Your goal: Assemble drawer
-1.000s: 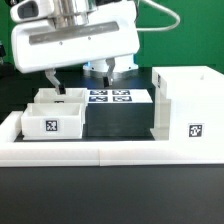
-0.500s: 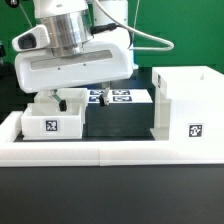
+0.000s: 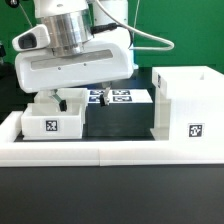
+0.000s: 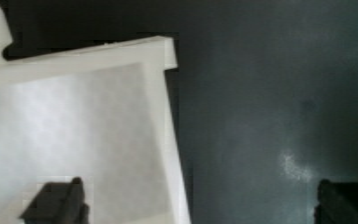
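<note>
The drawer's tall box housing (image 3: 186, 105) stands at the exterior view's right, with a tag on its front. Two small white trays sit at the left: the front tray (image 3: 52, 122) shows a tag, and the rear tray (image 3: 42, 100) is partly hidden behind it. My gripper (image 3: 82, 99) is open and low over the trays' right side. In the wrist view my gripper (image 4: 202, 203) straddles a tray wall (image 4: 163, 120). One fingertip (image 4: 55, 200) is over the tray's inside, the other (image 4: 350, 200) over the black table. Nothing is held.
The marker board (image 3: 122, 97) lies flat on the black tabletop between the trays and the housing, partly hidden by my gripper. A low white rail (image 3: 110, 150) edges the table at the front. Black tabletop (image 4: 274, 120) shows beside the tray.
Since one second ago my gripper has come down toward the trays. It has moved only a little in the last half second. The trays and housing have not moved.
</note>
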Robot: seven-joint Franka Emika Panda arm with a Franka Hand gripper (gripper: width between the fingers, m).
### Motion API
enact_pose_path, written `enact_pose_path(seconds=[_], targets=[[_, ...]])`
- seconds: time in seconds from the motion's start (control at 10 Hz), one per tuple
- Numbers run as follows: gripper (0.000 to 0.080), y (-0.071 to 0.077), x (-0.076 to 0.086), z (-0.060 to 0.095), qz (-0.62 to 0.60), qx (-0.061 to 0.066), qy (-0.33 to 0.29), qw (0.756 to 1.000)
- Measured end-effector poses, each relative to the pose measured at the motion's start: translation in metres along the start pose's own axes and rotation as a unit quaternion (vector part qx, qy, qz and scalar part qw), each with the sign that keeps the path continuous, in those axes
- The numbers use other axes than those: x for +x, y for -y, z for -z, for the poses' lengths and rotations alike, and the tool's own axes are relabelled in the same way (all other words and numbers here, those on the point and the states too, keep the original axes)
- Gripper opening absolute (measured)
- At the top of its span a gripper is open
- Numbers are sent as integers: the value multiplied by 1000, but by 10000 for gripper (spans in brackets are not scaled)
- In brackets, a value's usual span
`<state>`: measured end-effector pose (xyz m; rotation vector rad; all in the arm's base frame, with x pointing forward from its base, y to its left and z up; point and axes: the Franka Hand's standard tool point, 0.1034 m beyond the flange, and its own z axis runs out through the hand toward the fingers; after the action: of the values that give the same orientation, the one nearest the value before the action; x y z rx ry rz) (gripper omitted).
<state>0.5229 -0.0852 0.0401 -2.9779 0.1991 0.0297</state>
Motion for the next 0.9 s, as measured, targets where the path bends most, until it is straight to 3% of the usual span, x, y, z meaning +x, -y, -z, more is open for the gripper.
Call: enact_pose_path(seconds=[0.5,0.7,0.9], targets=[[649,-27,-20,-27,24,-21,-4,999],[649,-27,-20,-29,33,-25,-6,999],[649,-19,-19,-31,36,-25,-5,999]])
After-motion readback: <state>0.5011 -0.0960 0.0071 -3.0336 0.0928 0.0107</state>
